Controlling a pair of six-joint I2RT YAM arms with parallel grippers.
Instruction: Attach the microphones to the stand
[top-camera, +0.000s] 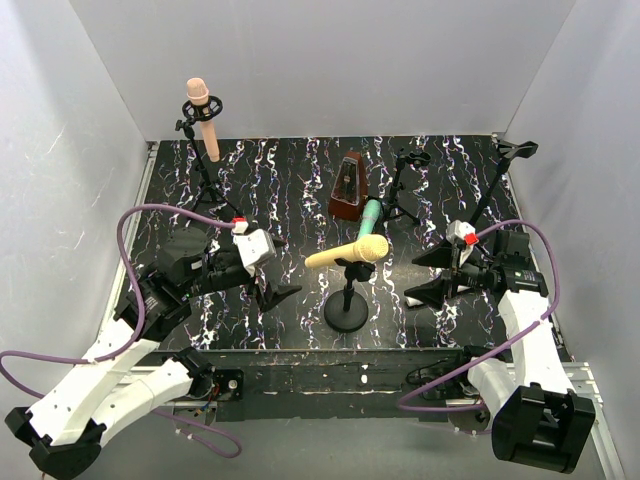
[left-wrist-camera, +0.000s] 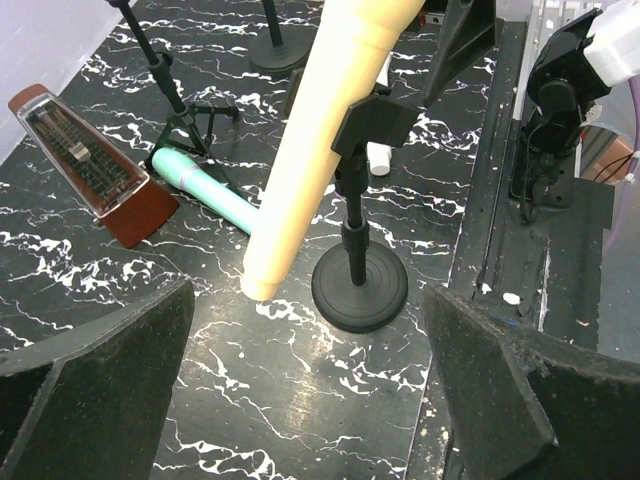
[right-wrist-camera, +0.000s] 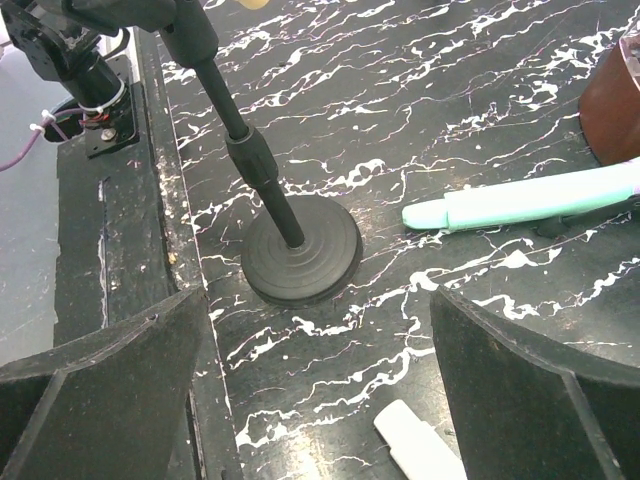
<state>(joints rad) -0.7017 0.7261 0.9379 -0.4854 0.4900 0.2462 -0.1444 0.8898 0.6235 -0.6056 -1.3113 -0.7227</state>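
While from above we see the pink microphone (top-camera: 203, 120) in its stand (top-camera: 205, 178), our right wrist shows the white microphone (right-wrist-camera: 418, 446) lying flat instead. Our left gripper (left-wrist-camera: 308, 300) and right gripper (right-wrist-camera: 318, 300) gape wide.

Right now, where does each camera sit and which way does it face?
Top external: above and behind the bases, looking down on the table; both arms show, left gripper and right gripper open.
Left wrist: on the left arm, facing right at the yellow microphone in the round-base stand; its fingers fill the bottom corners.
Right wrist: on the right arm, facing left at that stand's base, white microphone nearer; own fingers below.
Shared: both wrist views show the stand's base and the teal microphone.
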